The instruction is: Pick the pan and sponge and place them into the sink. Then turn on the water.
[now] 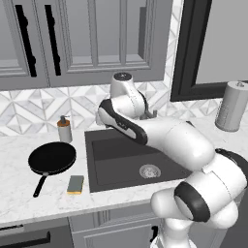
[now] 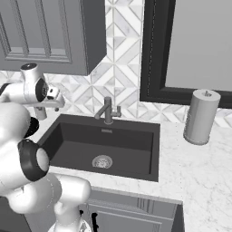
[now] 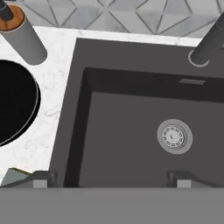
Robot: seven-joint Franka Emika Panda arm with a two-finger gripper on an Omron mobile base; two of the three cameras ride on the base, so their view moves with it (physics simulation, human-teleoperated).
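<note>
Above sink (image 3: 131, 131), gripper (image 3: 113, 178) wide, pointing down

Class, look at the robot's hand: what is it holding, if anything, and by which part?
Nothing is held. The hand is open above the sink, its fingertips bare. The pan and sponge lie on the counter.

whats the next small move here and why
Probably swing the open gripper left toward the pan. It hangs above the sink, holding nothing, while pan and sponge both lie on the counter left of the basin.
</note>
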